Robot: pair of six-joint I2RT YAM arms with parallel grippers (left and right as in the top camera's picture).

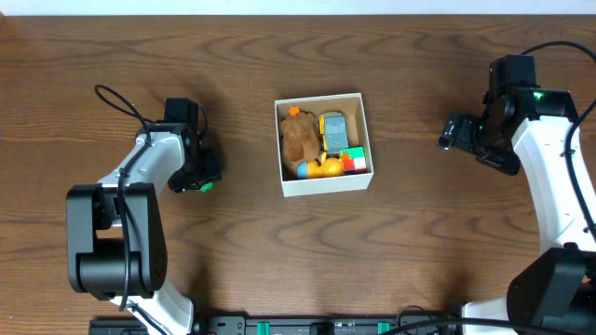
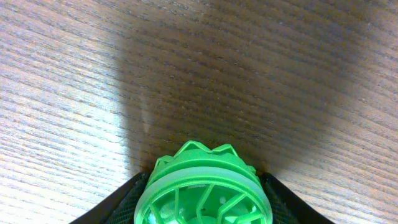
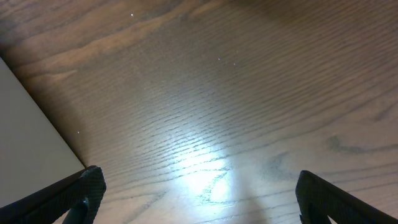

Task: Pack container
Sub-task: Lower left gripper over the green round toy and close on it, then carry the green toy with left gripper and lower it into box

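Note:
The container (image 1: 325,183) is a square white box with low walls at the table's middle. It holds a brown plush toy (image 1: 298,137), a grey toy (image 1: 332,131), an orange-yellow toy (image 1: 323,168) and a colour cube (image 1: 353,161). My left gripper (image 1: 199,179) is well left of the box, low over the table, shut on a round green ribbed toy (image 2: 203,193). My right gripper (image 3: 198,193) is open and empty above bare wood, right of the box. The box's white wall (image 3: 28,146) shows at the left edge of the right wrist view.
The dark wood table (image 1: 419,242) surrounds the box. The two arm bases stand at the front left (image 1: 116,251) and front right (image 1: 549,279). A black rail with cables (image 1: 307,326) runs along the front edge.

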